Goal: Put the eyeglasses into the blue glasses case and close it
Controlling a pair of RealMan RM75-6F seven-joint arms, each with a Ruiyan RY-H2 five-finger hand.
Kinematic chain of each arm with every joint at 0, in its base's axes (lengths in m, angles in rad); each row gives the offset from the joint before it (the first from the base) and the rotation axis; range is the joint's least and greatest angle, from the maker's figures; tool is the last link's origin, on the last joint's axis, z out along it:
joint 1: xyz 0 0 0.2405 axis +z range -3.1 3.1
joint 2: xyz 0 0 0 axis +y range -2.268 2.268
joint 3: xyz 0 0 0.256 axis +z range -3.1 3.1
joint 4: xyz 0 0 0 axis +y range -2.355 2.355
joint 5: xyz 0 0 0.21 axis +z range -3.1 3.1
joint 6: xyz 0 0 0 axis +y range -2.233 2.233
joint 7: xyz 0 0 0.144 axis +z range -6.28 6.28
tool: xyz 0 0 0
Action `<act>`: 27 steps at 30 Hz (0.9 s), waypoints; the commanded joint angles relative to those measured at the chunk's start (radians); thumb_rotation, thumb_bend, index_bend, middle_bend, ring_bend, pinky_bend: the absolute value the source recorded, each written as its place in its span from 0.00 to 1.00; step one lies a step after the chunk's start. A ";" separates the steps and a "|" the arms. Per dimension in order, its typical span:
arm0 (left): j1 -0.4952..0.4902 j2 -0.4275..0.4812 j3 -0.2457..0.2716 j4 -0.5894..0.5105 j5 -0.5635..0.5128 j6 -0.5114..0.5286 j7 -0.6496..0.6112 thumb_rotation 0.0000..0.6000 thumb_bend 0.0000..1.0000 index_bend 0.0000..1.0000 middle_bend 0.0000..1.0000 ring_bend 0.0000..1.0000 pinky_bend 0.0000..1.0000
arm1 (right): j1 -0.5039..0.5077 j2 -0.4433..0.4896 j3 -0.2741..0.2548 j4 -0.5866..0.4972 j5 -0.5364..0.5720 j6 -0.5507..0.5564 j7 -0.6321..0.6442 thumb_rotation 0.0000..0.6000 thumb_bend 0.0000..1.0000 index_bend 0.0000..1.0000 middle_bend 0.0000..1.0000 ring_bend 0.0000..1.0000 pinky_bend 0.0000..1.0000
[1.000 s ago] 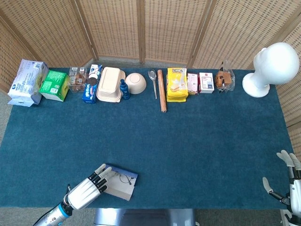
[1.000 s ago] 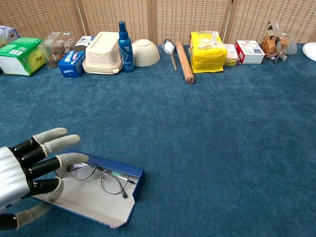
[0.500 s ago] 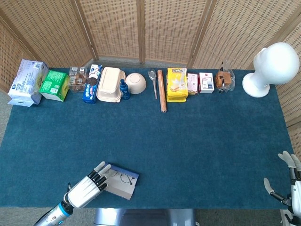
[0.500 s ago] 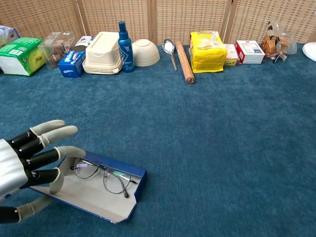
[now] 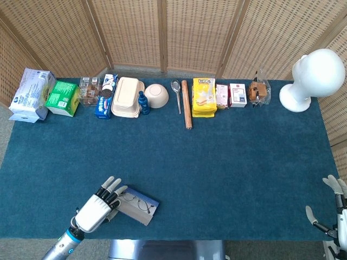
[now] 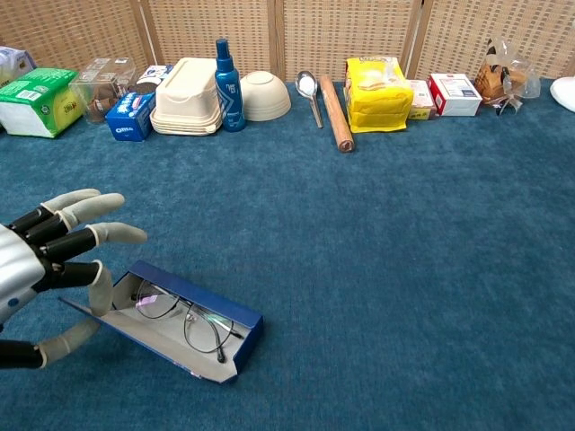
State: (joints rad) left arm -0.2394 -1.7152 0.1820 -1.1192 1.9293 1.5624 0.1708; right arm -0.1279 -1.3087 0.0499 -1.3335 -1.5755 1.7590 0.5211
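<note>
Blue glasses case (image 6: 171,328): one (lid up) | eyeglasses (image 6: 180,316): one pair, inside | left hand (image 6: 40,269): partly closed; right hand (image 5: 336,214): spread

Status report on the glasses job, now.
Left hand partly closed, fingers at case's left end. Right hand open, idle at table edge. Eyeglasses inside blue case, lid not closed. Nothing in the way.

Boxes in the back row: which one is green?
The green box at the far left of the row, beside the white pack. The Oreo box is blue, and the small box near the right end is red and white.
</note>
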 commanded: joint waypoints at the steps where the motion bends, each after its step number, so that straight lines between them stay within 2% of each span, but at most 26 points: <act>1: -0.004 -0.012 -0.019 -0.011 -0.032 -0.025 -0.022 1.00 0.38 0.60 0.19 0.00 0.00 | -0.001 0.001 0.001 0.000 0.002 -0.001 0.001 1.00 0.31 0.00 0.18 0.00 0.11; 10: -0.011 -0.047 -0.054 -0.003 -0.097 -0.069 -0.068 1.00 0.38 0.59 0.17 0.00 0.00 | -0.005 0.005 0.002 -0.003 0.006 -0.003 0.000 1.00 0.31 0.00 0.19 0.00 0.11; 27: -0.023 -0.080 -0.104 -0.021 -0.165 -0.081 -0.120 1.00 0.38 0.57 0.17 0.00 0.00 | -0.013 0.010 0.006 0.003 0.010 -0.002 0.013 1.00 0.31 0.00 0.18 0.00 0.11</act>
State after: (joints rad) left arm -0.2608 -1.7929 0.0817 -1.1372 1.7685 1.4832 0.0530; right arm -0.1405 -1.2989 0.0562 -1.3311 -1.5650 1.7571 0.5339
